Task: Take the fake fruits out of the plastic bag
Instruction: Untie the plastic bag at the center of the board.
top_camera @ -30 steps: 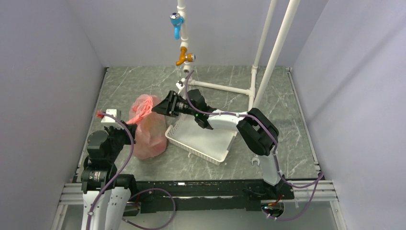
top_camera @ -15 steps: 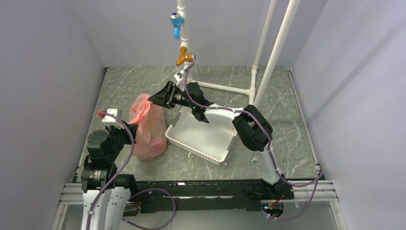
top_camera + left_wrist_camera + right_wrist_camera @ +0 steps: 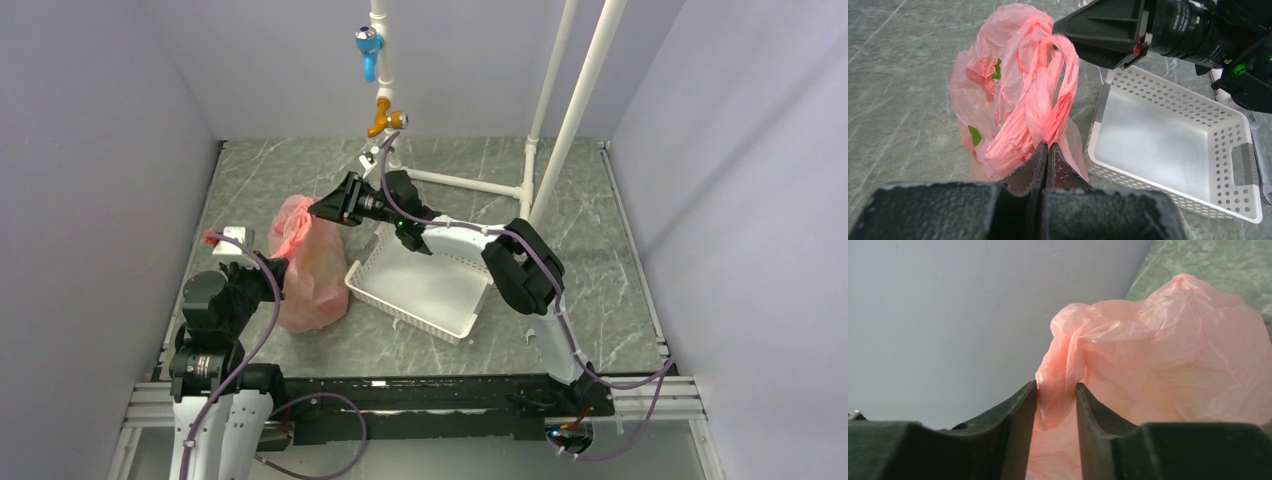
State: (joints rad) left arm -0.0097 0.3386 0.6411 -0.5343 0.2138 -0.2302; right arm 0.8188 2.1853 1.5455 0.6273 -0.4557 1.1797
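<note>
The left hand point(image 3: 1047, 152) is at the near left, its fingers clenched tight on a twisted strand at the near end of the plastic bag point(image 3: 310, 285). The bag lies on the grey marbled surface point(image 3: 300, 170), just left of the white basket point(image 3: 1173, 97). Its long axis runs near to far. The gathered handles at the far end point up and away, toward the right hand point(image 3: 1057, 387). That hand is closing on the bunched pink film, which fills the gap between its fingers.

A second ago the right hand sat lower and closer, above the basket's left corner. It has since swung farther back and left, its fingers now closing on the slack top of the bag. The left hand has not moved.

The fake fruits point(image 3: 1163, 390) are inside the bag and show only as a pale yellow blur through the film. The bag carries small green printed marks but no readable words. White lettering on the right wrist is too small to read.

At the back stand a white pipe frame point(image 3: 575, 110), a blue tap point(image 3: 368, 45) and an orange tap point(image 3: 385, 122).
</note>
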